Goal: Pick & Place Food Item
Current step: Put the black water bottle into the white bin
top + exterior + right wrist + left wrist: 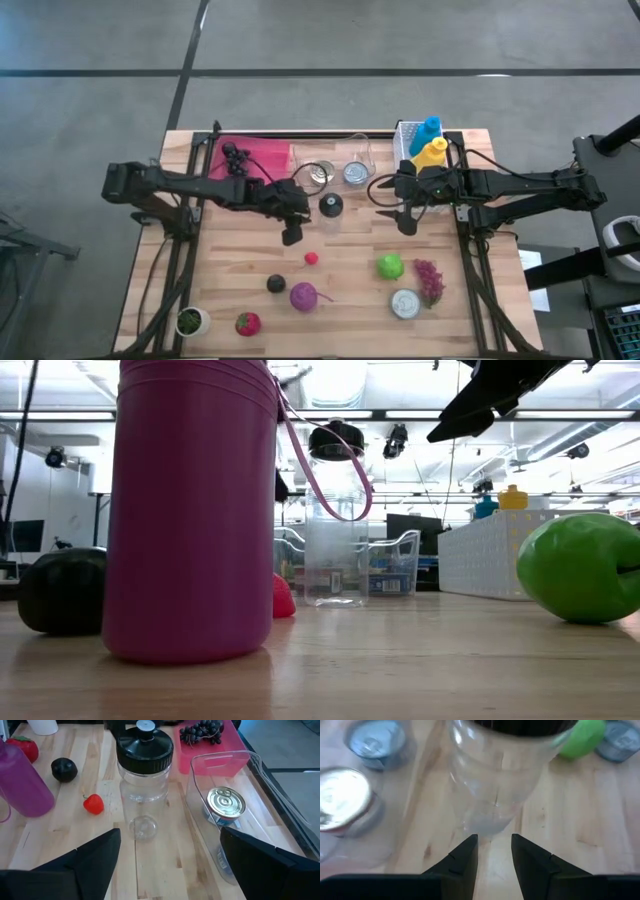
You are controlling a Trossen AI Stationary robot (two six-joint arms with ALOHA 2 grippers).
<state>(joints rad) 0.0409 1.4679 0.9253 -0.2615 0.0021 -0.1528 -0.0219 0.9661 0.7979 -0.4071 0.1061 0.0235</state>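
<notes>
Clear bottle (495,775) top cut off in my left wrist view. Left gripper (494,851) narrow, empty, just short of it. Right gripper (167,851) wide, empty. Two tins (375,737) (342,797), possibly more. Small red food item (311,258) mid-table.

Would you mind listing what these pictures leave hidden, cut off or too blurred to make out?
- Low view: the purple bottle blocks the table's left; its top is cut off.
- Low view: the green apple is cropped by the right edge.
- Left wrist view: the clear jar is blurred, with its lid cut off.
- High view: the white cup is too small to show its green contents in detail.
</notes>
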